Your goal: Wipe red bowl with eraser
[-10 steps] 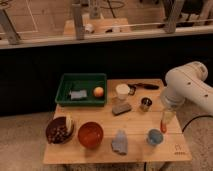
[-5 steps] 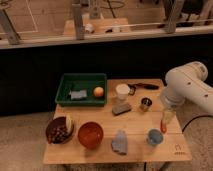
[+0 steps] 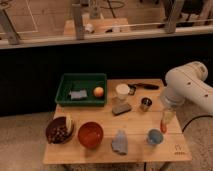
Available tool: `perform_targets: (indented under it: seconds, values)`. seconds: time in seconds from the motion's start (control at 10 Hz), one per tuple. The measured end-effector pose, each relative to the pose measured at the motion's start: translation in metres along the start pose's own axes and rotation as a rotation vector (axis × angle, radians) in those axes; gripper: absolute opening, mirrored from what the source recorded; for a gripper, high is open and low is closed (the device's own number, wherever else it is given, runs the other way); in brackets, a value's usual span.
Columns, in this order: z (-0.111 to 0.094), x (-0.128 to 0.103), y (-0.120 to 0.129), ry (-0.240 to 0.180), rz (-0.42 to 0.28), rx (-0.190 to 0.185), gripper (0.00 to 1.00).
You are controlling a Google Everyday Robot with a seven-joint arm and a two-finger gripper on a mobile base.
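Observation:
The red bowl stands near the front left of the wooden table. The eraser, a dark grey block, lies flat in the middle of the table, behind and to the right of the bowl. My white arm comes in from the right. Its gripper hangs over the right side of the table, well to the right of the eraser and apart from it. It sits above the blue cup.
A green tray at the back left holds a grey-blue object and an orange. Also on the table are a white cup, metal cup, black tool, dark bowl of food, grey cloth and blue cup.

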Motion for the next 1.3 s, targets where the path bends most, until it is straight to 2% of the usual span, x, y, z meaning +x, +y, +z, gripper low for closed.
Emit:
perform_targets:
  seconds: [1.2, 1.3]
  values:
    - [0.0007, -0.0006, 0.0001, 0.0, -0.002, 0.001, 0.8]
    - [0.0084, -0.0077, -0.0011, -0.017, -0.034, 0.002, 0.8]
